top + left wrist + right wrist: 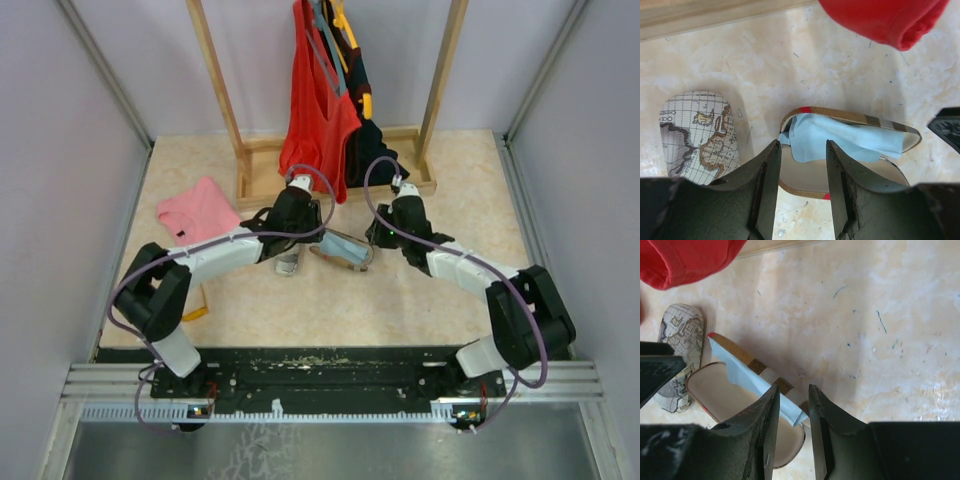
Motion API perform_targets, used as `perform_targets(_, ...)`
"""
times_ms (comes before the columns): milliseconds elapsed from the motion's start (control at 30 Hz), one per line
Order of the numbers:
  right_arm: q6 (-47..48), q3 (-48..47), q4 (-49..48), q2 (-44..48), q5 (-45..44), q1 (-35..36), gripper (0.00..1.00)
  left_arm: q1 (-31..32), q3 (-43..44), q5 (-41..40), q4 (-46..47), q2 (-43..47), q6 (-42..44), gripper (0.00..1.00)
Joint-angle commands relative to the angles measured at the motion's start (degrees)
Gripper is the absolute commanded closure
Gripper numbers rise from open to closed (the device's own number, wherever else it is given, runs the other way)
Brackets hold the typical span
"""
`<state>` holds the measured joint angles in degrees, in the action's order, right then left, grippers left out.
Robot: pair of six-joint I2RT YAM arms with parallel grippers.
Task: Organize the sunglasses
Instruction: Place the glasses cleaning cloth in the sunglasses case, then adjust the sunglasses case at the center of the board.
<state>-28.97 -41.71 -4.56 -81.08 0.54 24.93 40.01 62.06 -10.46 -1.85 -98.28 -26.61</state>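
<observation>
Beige marble counter [300, 300], clothes rack [222, 90] behind. Open brown case [850, 116] lies left-right between the hands, blue cloth [830, 137] draped inside; sunglasses not visible. Nearer left hand [802, 150] is spread over the case rim. The right hand [791, 392] is narrow at the cloth corner, pinch unclear.

1. Table [440, 300]: beige marbled surface, with both arm bases at its 6 o'clock edge.
2. Wooden rack [225, 90]: stands at 12 o'clock and carries a red garment [315, 110] and a dark garment [368, 145].
3. Pink cloth [197, 210]: lies crumpled at 10 o'clock.
4. Brown case [358, 264]: lies open near the centre, with a light blue cloth [343, 247] in it.
5. Pale oblong object [288, 264]: just beside the case, at its 9 o'clock.
6. Left gripper [312, 238]: over the case's 9 o'clock end.
7. Right gripper [380, 238]: at the case's 3 o'clock end; fingers part open on either gripper.
8. Yellow object [195, 313]: at 8 o'clock, beside the left arm.
</observation>
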Motion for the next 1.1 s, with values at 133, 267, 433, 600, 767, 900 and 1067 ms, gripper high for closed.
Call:
perform_targets(133,5.7,-8.7,2.4,-5.9,-2.2,-0.5,0.71,-0.4,-4.2,-2.6,-3.5,9.5,-2.8,0.52)
perform_targets(267,7.7,-11.8,4.7,-8.9,-3.4,-0.5,0.77,-0.4,-7.9,-4.1,-5.9,13.0,-5.1,0.52)
perform_targets(433,8.6,-13.5,7.1,-10.9,-3.0,-0.5,0.77,-0.4,-11.1,-4.5,-8.1,15.9,-6.7,0.52)
perform_targets(600,8.9,-13.6,8.3,-11.9,-2.5,-0.3,0.77,-0.4,-12.4,-4.9,-9.8,17.0,-7.6,0.52)
perform_targets(767,9.0,-13.4,9.5,-11.8,-2.3,0.4,0.77,-0.4,-12.4,-5.4,-11.5,17.7,-8.1,0.52)
perform_targets(900,8.5,-12.5,9.8,-10.9,-2.1,0.9,0.77,-0.4,-12.8,-5.2,-12.1,18.5,-8.7,0.52)
perform_targets(1067,7.9,-11.2,9.8,-10.0,-1.6,1.5,0.77,-0.4,-13.9,-5.6,-12.1,19.5,-8.9,0.51)
